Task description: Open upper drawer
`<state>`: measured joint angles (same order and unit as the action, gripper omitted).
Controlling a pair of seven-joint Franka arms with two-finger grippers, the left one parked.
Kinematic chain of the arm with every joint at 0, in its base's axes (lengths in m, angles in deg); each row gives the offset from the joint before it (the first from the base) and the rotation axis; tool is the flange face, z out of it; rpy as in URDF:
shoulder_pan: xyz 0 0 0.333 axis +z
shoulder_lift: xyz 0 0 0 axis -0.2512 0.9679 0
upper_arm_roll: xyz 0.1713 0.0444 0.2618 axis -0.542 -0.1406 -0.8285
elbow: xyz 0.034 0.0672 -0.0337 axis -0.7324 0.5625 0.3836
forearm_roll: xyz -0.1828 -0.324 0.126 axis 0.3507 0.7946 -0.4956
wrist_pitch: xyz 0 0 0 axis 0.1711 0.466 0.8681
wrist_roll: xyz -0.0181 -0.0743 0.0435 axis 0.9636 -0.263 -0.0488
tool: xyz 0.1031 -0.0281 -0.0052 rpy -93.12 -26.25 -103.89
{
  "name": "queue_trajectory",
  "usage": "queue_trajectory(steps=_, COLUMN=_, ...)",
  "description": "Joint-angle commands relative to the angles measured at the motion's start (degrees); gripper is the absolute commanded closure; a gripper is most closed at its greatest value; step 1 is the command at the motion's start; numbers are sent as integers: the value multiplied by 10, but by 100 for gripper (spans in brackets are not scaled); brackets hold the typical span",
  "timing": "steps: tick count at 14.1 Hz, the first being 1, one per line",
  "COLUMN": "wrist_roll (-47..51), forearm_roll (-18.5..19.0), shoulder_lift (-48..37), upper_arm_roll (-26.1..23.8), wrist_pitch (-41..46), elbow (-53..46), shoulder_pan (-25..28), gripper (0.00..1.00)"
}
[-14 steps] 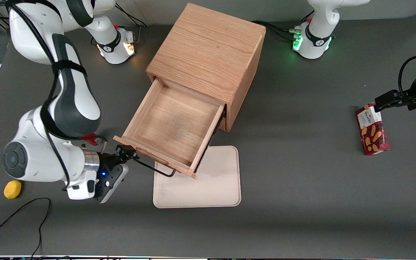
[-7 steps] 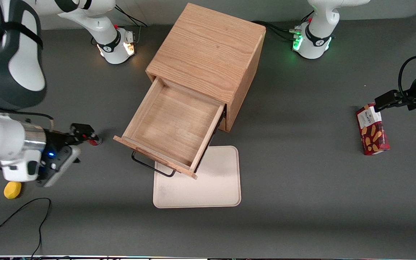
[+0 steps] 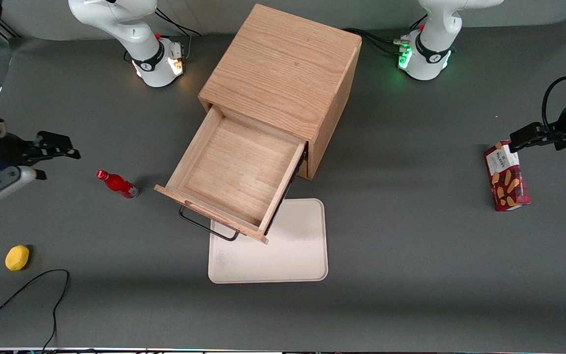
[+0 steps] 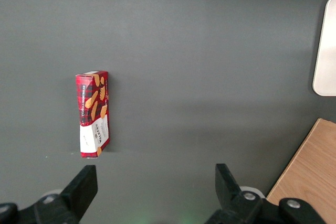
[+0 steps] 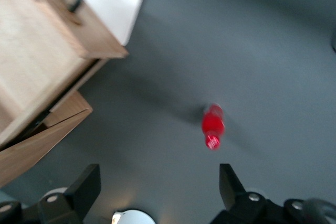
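Worktop (image 3: 410,275), dark grey, carries everything. Biggest on it is the oak cabinet (image 3: 283,69), standing in the middle. Out of its front sticks the upper drawer (image 3: 234,172), pulled well open toward the front camera, so its bare wooden tray lies open from above; its thin black wire handle (image 3: 204,227) hangs over the edge of a cream tray (image 3: 288,255) lying flat on the worktop just in front of the cabinet.

Off toward the working arm's end hovers the end effector (image 3: 62,145), well apart from the drawer, fingers spread and holding nothing. A little red bottle (image 3: 116,184) lies between it and the drawer, touching neither. Nearer the front camera, a yellow lump (image 3: 17,257) lies by a black cable (image 3: 27,290). Toward the parked arm's end lies a red biscuit box (image 3: 506,179).
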<state>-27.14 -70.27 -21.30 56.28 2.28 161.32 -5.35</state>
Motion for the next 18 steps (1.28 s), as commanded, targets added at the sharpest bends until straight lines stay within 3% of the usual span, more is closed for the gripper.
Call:
queue_trajectory(steps=1, wrist_roll=98, forearm_roll=42, shoulder_lift=-54, upper_arm_roll=0, wrist_pitch=-26, elbow=73, shoulder_pan=13, gripper=0)
queue_trajectory(steps=3, wrist_roll=203, forearm_roll=47, shoulder_lift=-57, upper_arm_roll=-2, wrist_pitch=-25, elbow=83, shoulder_pan=12, gripper=0)
queue_trajectory(steps=4, wrist_roll=226, forearm_roll=70, shoulder_lift=-55, upper_arm_roll=-5, wrist_pitch=-20, elbow=81, shoulder_pan=12, gripper=0)
queue_trajectory(steps=11, wrist_roll=244, forearm_roll=76, shoulder_lift=-80, upper_arm_roll=4, wrist_pitch=-24, elbow=98, shoulder_pan=39, gripper=0)
queue_trajectory(steps=16, wrist_roll=245, forearm_roll=59, shoulder_lift=-173, upper_arm_roll=1, wrist_pitch=-158, elbow=242, shoulder_pan=46, gripper=0)
queue_trajectory(steps=18, wrist_roll=244, forearm_roll=59, shoulder_lift=-174, upper_arm_roll=-4, wrist_pitch=-160, elbow=243, shoulder_pan=42, gripper=0)
